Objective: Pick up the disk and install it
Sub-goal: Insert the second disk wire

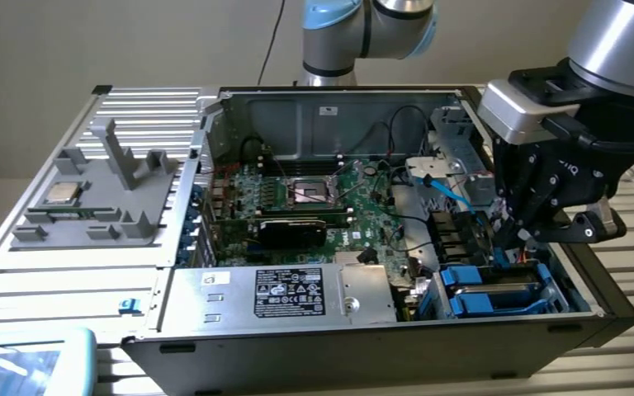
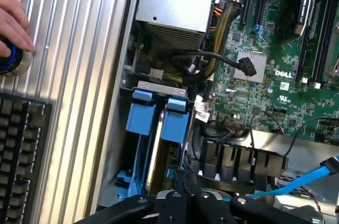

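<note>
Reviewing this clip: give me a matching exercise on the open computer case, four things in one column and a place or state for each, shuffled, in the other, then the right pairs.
Things:
1. gripper
2. processor chip
3. power supply
4. blue drive carriers

Places or states:
A. on the grey fixture outside the case, at the exterior view's left
B. shut, lowered into the case above the drive bay
C. silver box with a black label along the case's near wall
D. seated in the bay at the case's near corner, at the exterior view's right

Pairs: 1-B, 2-A, 3-C, 4-D
</note>
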You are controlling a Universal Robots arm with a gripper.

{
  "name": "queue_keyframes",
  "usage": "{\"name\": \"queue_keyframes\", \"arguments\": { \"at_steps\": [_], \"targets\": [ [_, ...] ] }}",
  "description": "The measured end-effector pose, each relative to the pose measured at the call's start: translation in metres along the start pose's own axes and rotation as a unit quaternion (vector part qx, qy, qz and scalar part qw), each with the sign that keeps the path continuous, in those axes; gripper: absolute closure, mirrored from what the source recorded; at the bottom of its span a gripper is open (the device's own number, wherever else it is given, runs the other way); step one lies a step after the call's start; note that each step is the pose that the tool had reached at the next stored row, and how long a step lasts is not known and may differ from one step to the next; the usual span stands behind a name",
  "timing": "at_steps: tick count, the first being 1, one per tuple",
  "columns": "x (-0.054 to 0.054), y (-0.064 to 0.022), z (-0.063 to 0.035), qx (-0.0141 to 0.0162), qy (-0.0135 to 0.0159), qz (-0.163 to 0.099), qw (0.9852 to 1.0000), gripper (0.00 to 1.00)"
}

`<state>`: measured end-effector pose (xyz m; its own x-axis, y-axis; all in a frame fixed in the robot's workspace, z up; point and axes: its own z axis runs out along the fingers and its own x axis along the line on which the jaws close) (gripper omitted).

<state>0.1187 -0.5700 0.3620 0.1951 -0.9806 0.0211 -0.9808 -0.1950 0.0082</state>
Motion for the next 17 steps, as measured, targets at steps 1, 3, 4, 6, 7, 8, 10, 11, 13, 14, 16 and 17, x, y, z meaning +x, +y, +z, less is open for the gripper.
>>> {"name": "queue_keyframes", "arguments": {
  "at_steps": [1, 3, 4, 6, 7, 8, 10, 11, 13, 14, 16, 17],
  "targets": [
    [0.0000, 0.0000, 0.0000, 0.0002, 0.0000, -0.009, 1.0000, 0.89],
    [0.0000, 0.0000, 0.0002, 0.0006, -0.0001, -0.027, 0.9996, 0.89],
    [0.0000, 0.0000, 0.0002, 0.0009, -0.0002, -0.036, 0.9994, 0.89],
    [0.0000, 0.0000, 0.0003, 0.0013, -0.0004, -0.055, 0.9985, 0.89],
    [0.0000, 0.0000, 0.0003, 0.0016, -0.0005, -0.064, 0.9980, 0.89],
    [0.0000, 0.0000, 0.0003, 0.0018, -0.0005, -0.073, 0.9974, 0.89],
    [0.0000, 0.0000, 0.0003, 0.0022, -0.0007, -0.090, 0.9959, 0.89],
    [0.0000, 0.0000, 0.0003, 0.0025, -0.0009, -0.100, 0.9950, 0.89],
    [0.0000, 0.0000, 0.0003, 0.0029, -0.0011, -0.118, 0.9930, 0.89],
    [0.0000, 0.0000, 0.0003, 0.0032, -0.0012, -0.127, 0.9919, 0.89],
    [0.0000, 0.0000, 0.0003, 0.0036, -0.0014, -0.145, 0.9895, 0.89],
    [0.0000, 0.0000, 0.0003, 0.0038, -0.0015, -0.153, 0.9882, 0.89]
  ]
}}
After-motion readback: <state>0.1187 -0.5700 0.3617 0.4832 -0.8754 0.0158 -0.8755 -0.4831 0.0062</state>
